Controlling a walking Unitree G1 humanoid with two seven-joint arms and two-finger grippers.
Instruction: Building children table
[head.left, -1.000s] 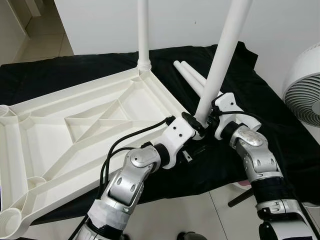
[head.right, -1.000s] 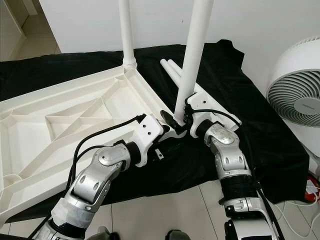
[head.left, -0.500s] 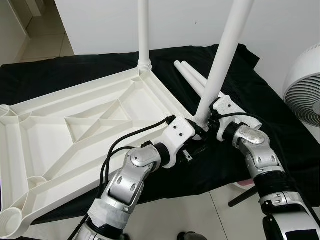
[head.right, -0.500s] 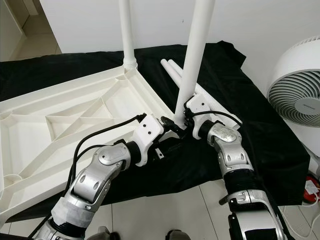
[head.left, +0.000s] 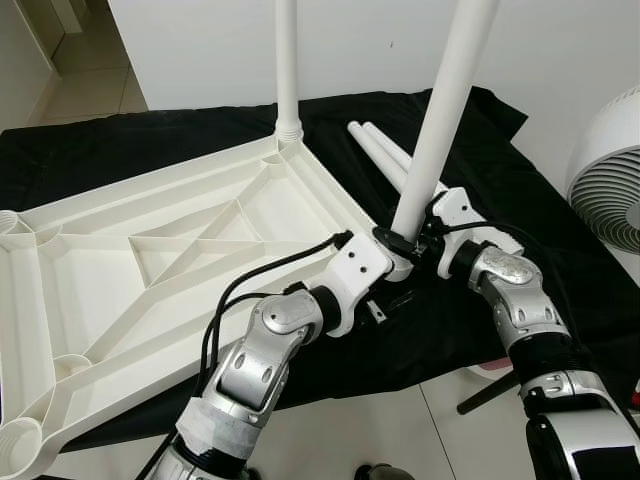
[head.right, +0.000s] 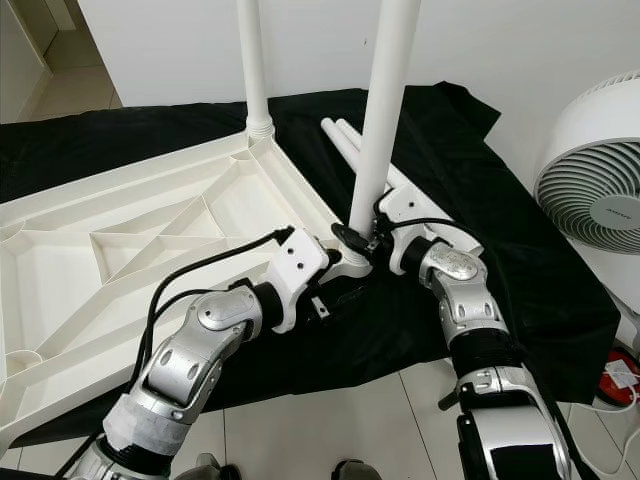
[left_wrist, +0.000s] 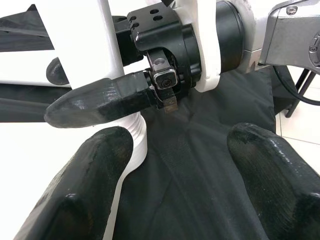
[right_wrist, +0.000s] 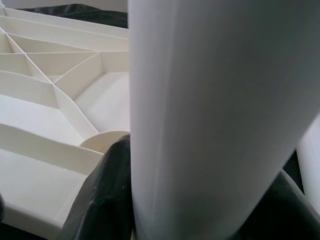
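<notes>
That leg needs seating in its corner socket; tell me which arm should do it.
Right. The right gripper is already shut on the table leg just above the tabletop corner. The left gripper sits open beside it, holding nothing.

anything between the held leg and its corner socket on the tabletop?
Nothing visible. The right gripper clamps the leg, whose threaded foot already sits at the corner socket of the tabletop. The left gripper is open beside it, over the black cloth.

A thick white table leg sits clamped between the right gripper's 2 black fingers, the ribbed tabletop underside behind.
</notes>
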